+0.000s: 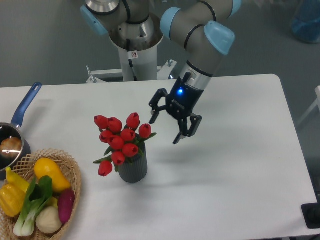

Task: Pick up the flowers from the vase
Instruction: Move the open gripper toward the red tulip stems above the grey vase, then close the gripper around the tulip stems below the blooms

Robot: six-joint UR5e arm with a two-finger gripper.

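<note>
The flowers, a bunch of red tulip buds with green leaves, stand in the short dark grey ribbed vase left of the table's middle. My gripper is open and empty. It hangs just right of the flowers, about level with the top buds, apart from them. Its black fingers point down and to the left.
A wicker basket of yellow, green, purple and white vegetables sits at the front left corner. A blue-handled saucepan lies at the left edge. The arm's base stands behind the table's far edge.
</note>
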